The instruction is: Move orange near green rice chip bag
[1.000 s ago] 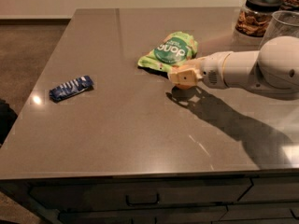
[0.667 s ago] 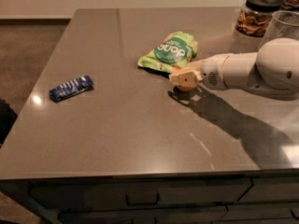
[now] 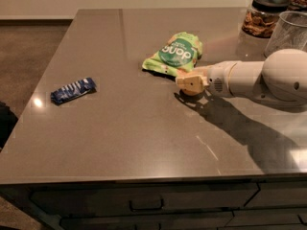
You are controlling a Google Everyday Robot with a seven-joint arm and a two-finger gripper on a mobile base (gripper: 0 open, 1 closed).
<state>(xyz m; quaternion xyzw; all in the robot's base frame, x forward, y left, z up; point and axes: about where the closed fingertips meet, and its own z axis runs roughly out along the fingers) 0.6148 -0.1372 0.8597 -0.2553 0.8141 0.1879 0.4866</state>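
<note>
Nearest is a drawer (image 3: 144, 202) under the front edge of the table (image 3: 120, 138). Its lower part runs out of sight. Further in on the left lies a small blue candy bar (image 3: 73, 90), well apart from everything I am working with.

My gripper (image 3: 191, 82) sits low over the table right of the middle, and my arm (image 3: 259, 78) reaches in from the right. The orange (image 3: 195, 92) shows only as a rounded orange-brown sliver under the gripper's near side. The rest of it is hidden. I take it to be at or just above the tabletop, but I cannot see contact. I cannot tell whether the gripper is spread or pinching the fruit.

Just beyond and slightly left is the green chip bag (image 3: 175, 52), its near corner close to my gripper. The orange already looks near the bag.

I see two risks from here. A round fruit let go carelessly could roll toward the near edge or off to one side. Pushing further could nudge the light bag or pin its corner.

At the far right are a dark-lidded jar (image 3: 263, 14) and a clear container (image 3: 290, 32). The container is cut off at the edge.
</note>
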